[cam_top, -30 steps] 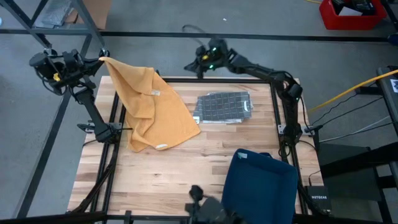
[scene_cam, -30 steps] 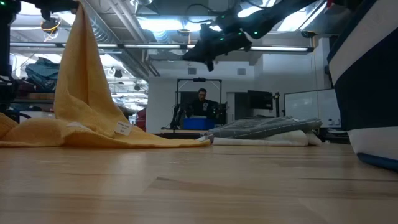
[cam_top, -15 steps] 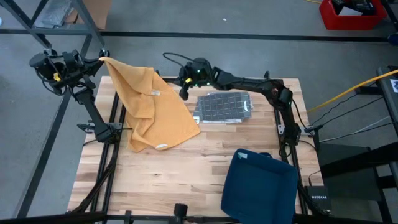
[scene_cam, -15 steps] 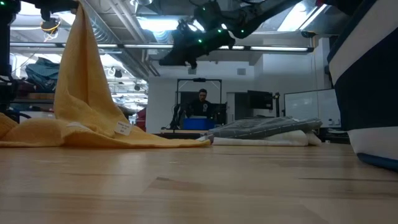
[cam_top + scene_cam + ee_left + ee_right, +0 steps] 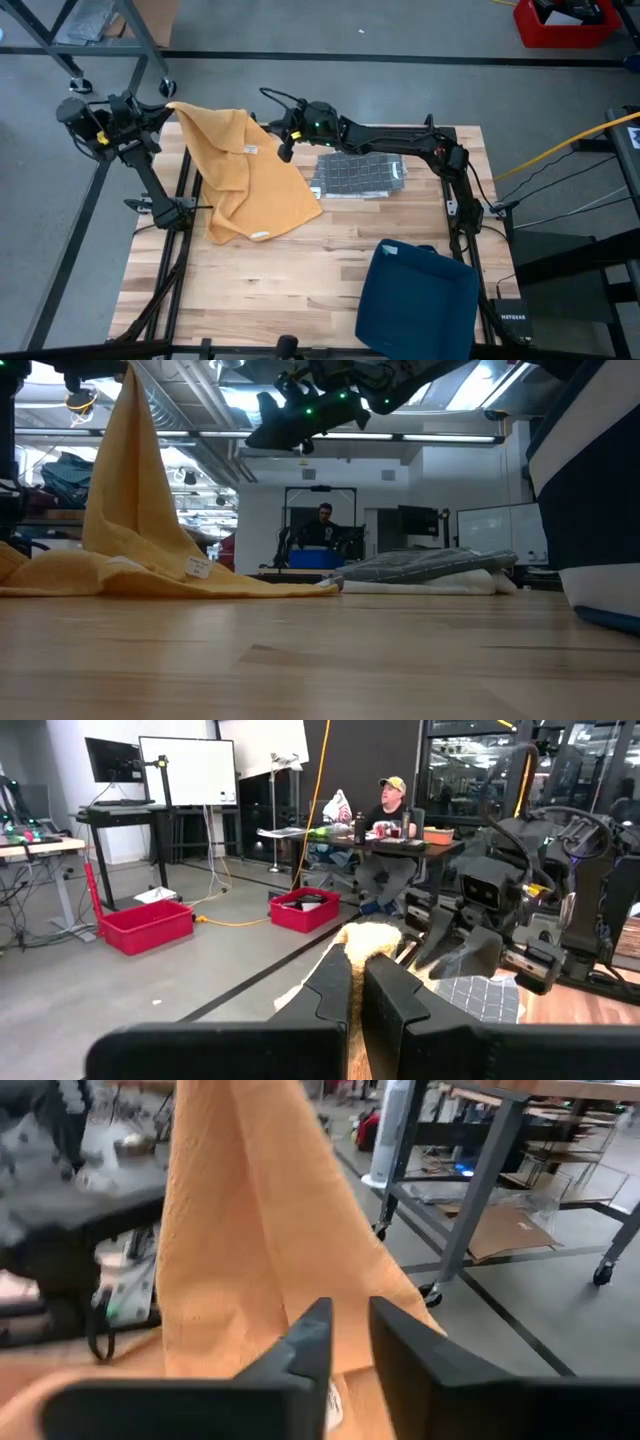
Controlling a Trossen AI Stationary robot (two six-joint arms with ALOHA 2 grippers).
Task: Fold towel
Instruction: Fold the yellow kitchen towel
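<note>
Wooden counter (image 5: 300, 270) with an orange towel (image 5: 245, 175) draped up from its left side.
One corner hangs pinched in the closed left pincer (image 5: 165, 103) above the counter's far-left edge, the rest pooling below; the right pincer (image 5: 283, 145), fingers slightly parted and empty, hovers just beside the raised cloth.

Folded grey checked cloth (image 5: 360, 172) lying on wooden worktop (image 5: 300, 270); dark blue bag (image 5: 417, 297) near front edge; red bins (image 5: 145, 925) beyond.
</note>
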